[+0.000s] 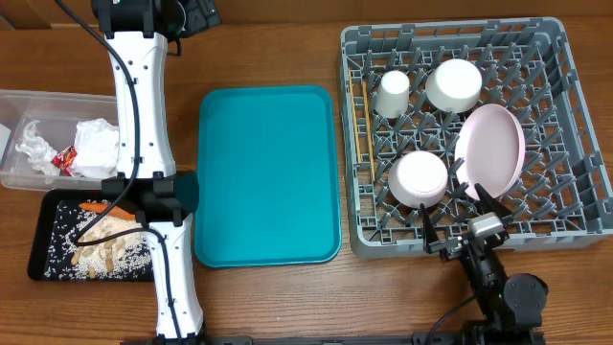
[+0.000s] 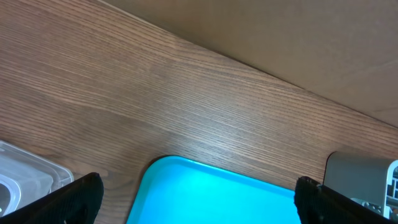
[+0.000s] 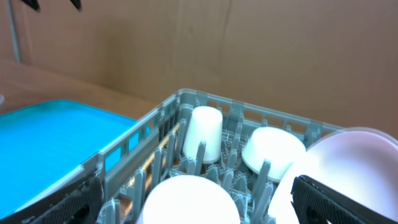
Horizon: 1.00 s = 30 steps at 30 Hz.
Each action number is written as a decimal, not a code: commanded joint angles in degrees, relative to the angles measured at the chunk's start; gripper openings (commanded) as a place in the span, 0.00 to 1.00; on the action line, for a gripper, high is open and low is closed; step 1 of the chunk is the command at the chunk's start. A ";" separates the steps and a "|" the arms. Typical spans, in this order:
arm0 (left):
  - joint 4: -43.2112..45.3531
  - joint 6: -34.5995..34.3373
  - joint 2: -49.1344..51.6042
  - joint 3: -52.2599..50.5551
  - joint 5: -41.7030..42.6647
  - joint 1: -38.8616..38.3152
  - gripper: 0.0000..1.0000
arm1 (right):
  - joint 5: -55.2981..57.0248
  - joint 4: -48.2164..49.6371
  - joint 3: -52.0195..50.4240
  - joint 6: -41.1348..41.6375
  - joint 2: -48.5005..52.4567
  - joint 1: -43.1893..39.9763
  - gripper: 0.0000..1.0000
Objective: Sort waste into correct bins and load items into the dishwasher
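The grey dish rack [image 1: 565, 125] stands at the right. It holds a white cup [image 1: 391, 93], a white bowl [image 1: 453, 83], a second white bowl [image 1: 419, 178], the pink-white plate [image 1: 490, 146] standing on edge, and chopsticks [image 1: 362, 125] along its left side. The clear tub [image 1: 19, 105] holds white tissue [image 1: 96, 144] and a red wrapper [image 1: 67, 160]. The black tray [image 1: 43, 240] holds rice scraps, peanuts [image 1: 105, 235] and a carrot piece [image 1: 94, 206]. My right gripper [image 1: 463, 213] is open and empty at the rack's front edge, above the near bowl [image 3: 186, 199]. My left gripper [image 1: 196, 17] is open and empty at the table's far edge.
A teal tray [image 1: 268, 172] with nothing on it lies between the bins and the rack. The left wrist view shows its corner [image 2: 217, 193], the tub's corner [image 2: 25, 180] and the rack's corner [image 2: 360, 174]. My left arm stretches over the tub and the black tray.
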 commanded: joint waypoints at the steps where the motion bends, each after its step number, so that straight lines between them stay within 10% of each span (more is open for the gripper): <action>1: 0.00 1.05 -0.39 0.26 -0.55 -0.22 1.00 | 4.87 -0.52 -0.61 0.59 -0.68 0.24 1.00; 30: 0.00 1.05 -0.39 0.26 -0.55 -0.22 1.00 | 5.46 -0.59 -0.61 0.59 -0.66 0.24 1.00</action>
